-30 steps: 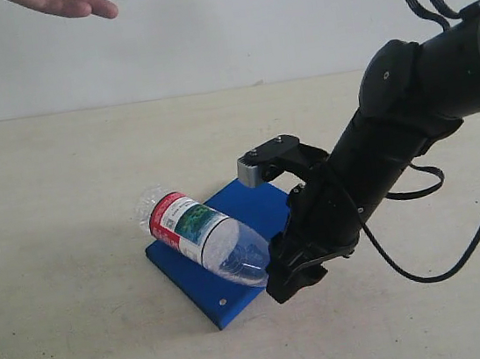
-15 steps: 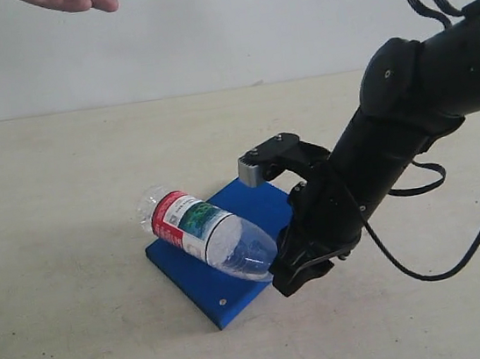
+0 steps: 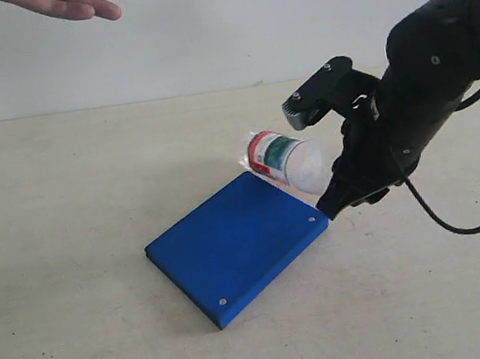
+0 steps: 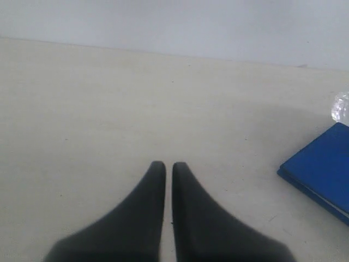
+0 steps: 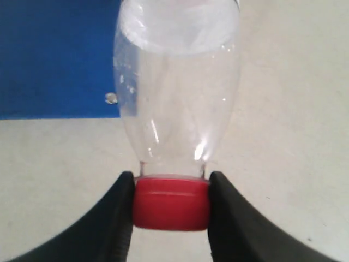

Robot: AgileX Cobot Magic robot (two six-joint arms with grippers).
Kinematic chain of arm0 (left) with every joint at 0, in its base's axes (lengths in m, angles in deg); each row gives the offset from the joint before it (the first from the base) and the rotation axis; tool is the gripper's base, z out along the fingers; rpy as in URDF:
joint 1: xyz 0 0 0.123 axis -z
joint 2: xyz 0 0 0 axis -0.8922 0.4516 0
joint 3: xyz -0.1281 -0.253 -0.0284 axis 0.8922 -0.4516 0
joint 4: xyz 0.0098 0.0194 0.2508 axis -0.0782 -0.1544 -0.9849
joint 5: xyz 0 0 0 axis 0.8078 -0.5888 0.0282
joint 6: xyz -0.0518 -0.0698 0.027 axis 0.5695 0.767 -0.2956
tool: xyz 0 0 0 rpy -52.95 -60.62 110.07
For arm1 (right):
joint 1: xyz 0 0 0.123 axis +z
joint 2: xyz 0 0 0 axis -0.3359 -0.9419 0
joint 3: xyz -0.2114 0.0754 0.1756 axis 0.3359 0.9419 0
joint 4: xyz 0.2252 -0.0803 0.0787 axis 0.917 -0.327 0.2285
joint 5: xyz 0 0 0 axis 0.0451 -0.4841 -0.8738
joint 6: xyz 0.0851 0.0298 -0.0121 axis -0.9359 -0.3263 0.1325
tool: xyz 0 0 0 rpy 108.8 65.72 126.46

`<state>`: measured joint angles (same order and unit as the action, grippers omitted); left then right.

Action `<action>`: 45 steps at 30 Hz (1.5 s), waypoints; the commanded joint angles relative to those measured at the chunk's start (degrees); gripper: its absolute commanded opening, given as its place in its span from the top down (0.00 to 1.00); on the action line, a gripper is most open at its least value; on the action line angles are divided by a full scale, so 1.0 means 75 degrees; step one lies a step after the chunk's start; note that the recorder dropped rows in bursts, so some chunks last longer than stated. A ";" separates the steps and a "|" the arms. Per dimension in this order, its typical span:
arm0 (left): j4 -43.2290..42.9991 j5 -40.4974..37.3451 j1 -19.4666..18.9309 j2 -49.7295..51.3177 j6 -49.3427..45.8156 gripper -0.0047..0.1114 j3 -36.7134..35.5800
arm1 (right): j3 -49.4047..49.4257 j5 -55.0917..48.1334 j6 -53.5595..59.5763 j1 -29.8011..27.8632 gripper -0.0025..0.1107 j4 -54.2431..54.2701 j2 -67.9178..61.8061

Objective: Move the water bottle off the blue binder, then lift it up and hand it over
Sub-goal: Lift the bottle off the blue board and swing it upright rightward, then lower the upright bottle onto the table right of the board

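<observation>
My right gripper (image 5: 171, 203) is shut on the red cap (image 5: 172, 202) of the water bottle (image 3: 283, 159), which hangs in the air over the far right corner of the blue binder (image 3: 235, 245), bottom end pointing up and left. The clear neck of the water bottle (image 5: 175, 103) shows in the right wrist view, with the blue binder (image 5: 54, 60) and one silver rivet (image 5: 110, 98) below it. The right gripper (image 3: 333, 203) sits at the binder's right corner. My left gripper (image 4: 164, 166) hangs shut and empty over bare table; the blue binder (image 4: 322, 169) lies off to its side.
A person's open hand (image 3: 71, 2) hovers at the top left of the exterior view, above the far side of the beige table (image 3: 64, 256). A black cable (image 3: 457, 213) loops down from the right arm.
The right gripper has lifted the bottle off the binder and carried it up and to the right. The binder's top now lies bare. The hand stays at the upper left.
</observation>
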<state>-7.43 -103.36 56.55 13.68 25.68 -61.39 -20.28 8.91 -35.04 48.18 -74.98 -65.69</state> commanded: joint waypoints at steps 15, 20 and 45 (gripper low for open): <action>0.0013 0.0013 0.0056 -0.0025 -0.0027 0.92 -0.0019 | -0.0041 -0.0114 -0.4415 0.0002 0.98 -0.3629 0.1170; 0.0013 0.0013 0.0056 -0.0025 -0.0027 0.92 -0.0019 | -0.0041 -0.0170 -0.4845 0.0002 0.98 -0.4109 0.1170; 0.0013 0.0013 0.0056 -0.0025 -0.0027 0.92 -0.0019 | -0.0041 -0.0202 -0.5926 0.0002 0.98 -0.5290 0.1140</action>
<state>-7.43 -103.36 56.55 13.68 25.68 -61.39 -20.28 7.66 -79.48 48.18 -113.82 -57.59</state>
